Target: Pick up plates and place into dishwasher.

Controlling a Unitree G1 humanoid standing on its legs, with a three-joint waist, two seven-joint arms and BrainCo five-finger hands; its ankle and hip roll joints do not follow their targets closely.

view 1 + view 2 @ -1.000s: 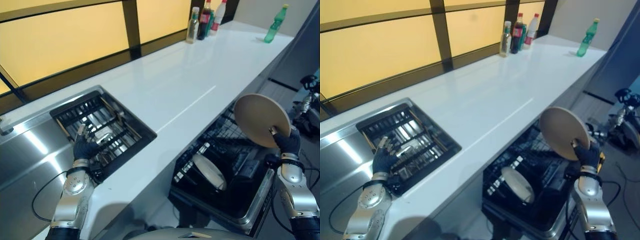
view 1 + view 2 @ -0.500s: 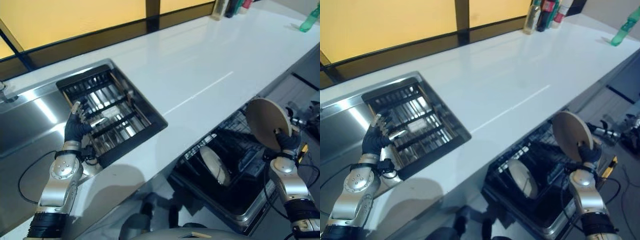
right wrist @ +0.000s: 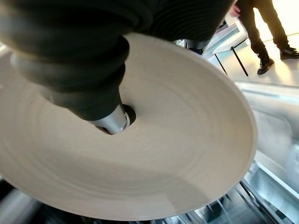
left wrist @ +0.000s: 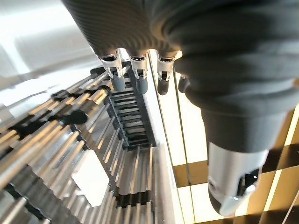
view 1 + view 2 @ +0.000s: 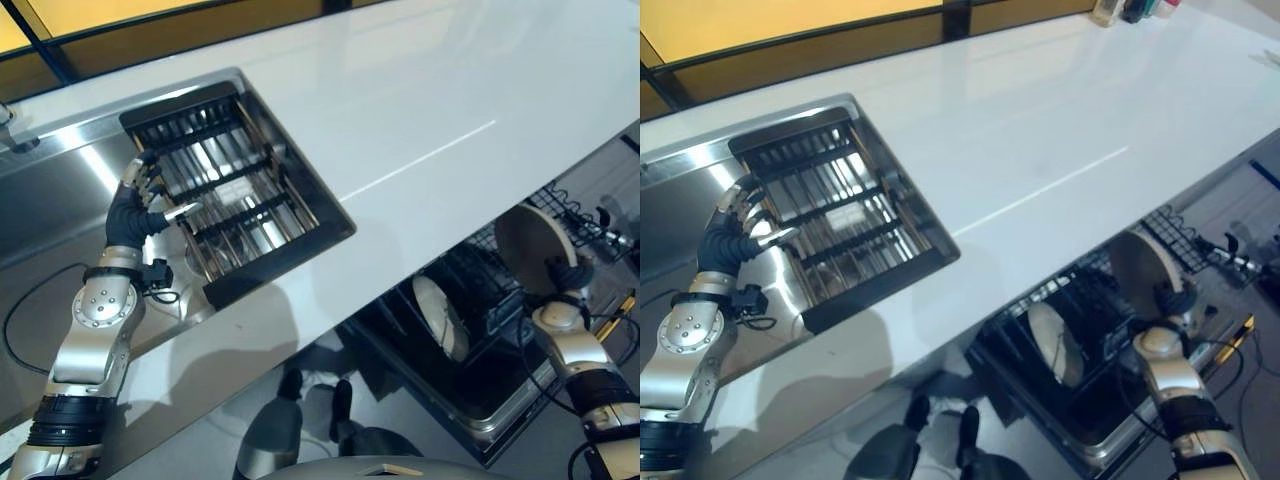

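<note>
My right hand (image 5: 563,283) is shut on a beige plate (image 5: 530,246), held on edge just above the right side of the open black dishwasher rack (image 5: 480,345). In the right wrist view the thumb (image 3: 110,116) presses on the plate's face (image 3: 187,140). A second beige plate (image 5: 436,315) stands on edge in the rack's slots. My left hand (image 5: 130,215) is open, its fingers straight over the near-left part of the black dish rack (image 5: 235,195) set in the sink. In the left wrist view the fingers (image 4: 135,77) hover above that rack's metal bars (image 4: 70,140).
A long white counter (image 5: 420,110) runs between the steel sink (image 5: 45,195) and the dishwasher below its front edge. A person's dark legs (image 3: 261,28) stand beyond the plate in the right wrist view.
The camera has tilted down, shifting the whole scene. My right hand has lowered the plate closer to the dishwasher rack. The left hand stays over the sink rack.
</note>
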